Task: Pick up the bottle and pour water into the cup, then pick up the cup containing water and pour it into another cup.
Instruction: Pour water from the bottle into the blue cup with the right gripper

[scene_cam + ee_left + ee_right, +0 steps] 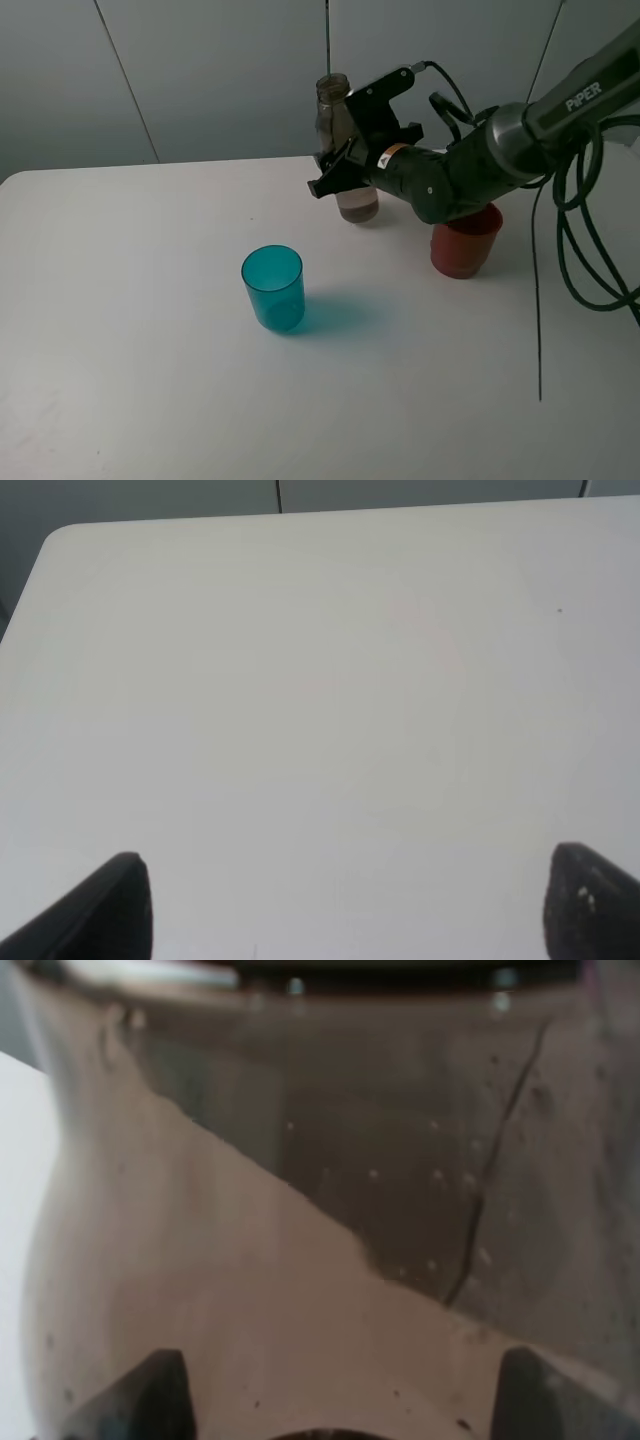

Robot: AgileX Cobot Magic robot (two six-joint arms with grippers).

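Smoky-grey transparent bottle [331, 112], tall, slim, with open narrow neck.

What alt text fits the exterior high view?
The right gripper sits around the smoky-grey bottle tilted just above the white table. A teal cup stands nearer the camera; a red-orange cup sits partly hidden by the arm.

Shows a right arm [500, 150] of rounded black and dark-grey shells, marked with white "PiPER" lettering [583, 96] and a small orange-and-white sticker [392, 155], trailed by looping black cables [570, 230], tipped with matte black fingers [110, 915].
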